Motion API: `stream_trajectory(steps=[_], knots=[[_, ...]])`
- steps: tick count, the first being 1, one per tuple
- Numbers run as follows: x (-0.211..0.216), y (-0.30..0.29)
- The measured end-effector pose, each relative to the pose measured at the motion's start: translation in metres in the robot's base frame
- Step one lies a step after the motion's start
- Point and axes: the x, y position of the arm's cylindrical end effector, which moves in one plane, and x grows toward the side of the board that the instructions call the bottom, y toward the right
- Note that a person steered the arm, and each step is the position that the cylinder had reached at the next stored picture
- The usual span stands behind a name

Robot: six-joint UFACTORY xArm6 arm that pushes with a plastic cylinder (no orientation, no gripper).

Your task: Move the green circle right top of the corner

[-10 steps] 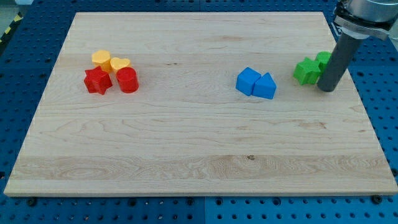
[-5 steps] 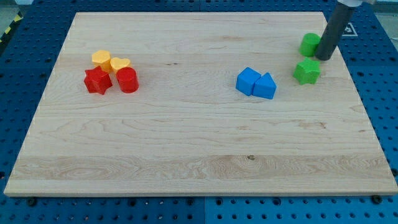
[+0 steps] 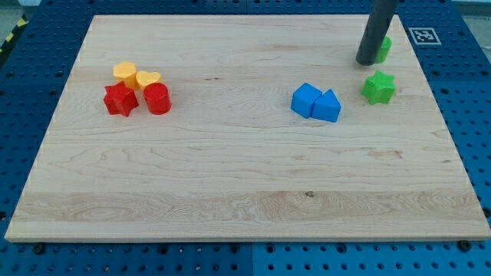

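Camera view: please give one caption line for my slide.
My tip touches the left side of the green circle near the board's top-right corner, above the green star.

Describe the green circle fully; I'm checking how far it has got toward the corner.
The green circle is a small bright green block, looking like smooth plastic. Only its right part shows; the dark rod hides the rest. It sits flat on the wooden board near the view's top right corner, short of the edge. My tip rests at its left side, seemingly touching. The green star lies apart, below it.
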Motion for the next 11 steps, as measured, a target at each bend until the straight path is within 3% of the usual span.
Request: stream_trajectory(steps=[6, 11], knots=[[-0.022, 0.063], [-0.017, 0.034]])
